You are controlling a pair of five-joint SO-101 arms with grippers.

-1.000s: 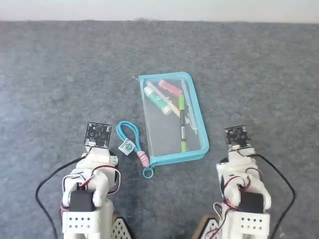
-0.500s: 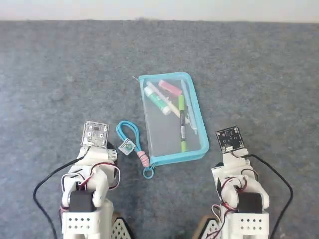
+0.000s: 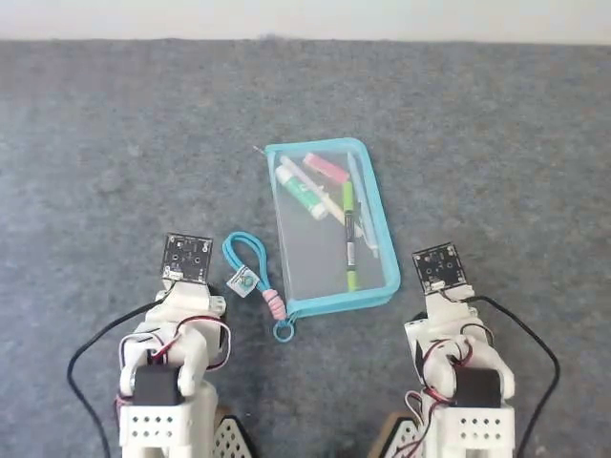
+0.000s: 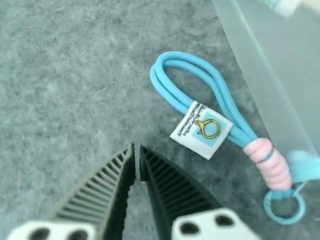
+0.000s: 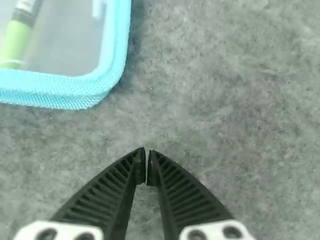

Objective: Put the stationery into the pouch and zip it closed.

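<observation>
Since a second ago, my right arm has swung a little toward the pouch and then settled, while my left arm tipped briefly and is back where it was. Nothing on the grey carpet has shifted.

My left gripper is clenched on nothing, its toothed fingers pressed nearly tip to tip and hanging just above bare carpet. Close ahead of it lies the blue strap, a doubled cord loop flat on the carpet. A small white label sits on the strap, and a stack of pink beads sits where the strap runs to a blue ring at the pouch's near corner.

My right gripper is also clamped shut and empty, over carpet just off the pouch's other near corner.

Between my two arms the clear, blue-edged pouch lies flat with the stationery inside it. A green pen lies lengthwise along the side nearer my right arm. A pink piece and a green-and-white piece lie at the far end. Neither gripper touches the pouch or the strap. I cannot tell whether the zip is drawn fully closed
</observation>
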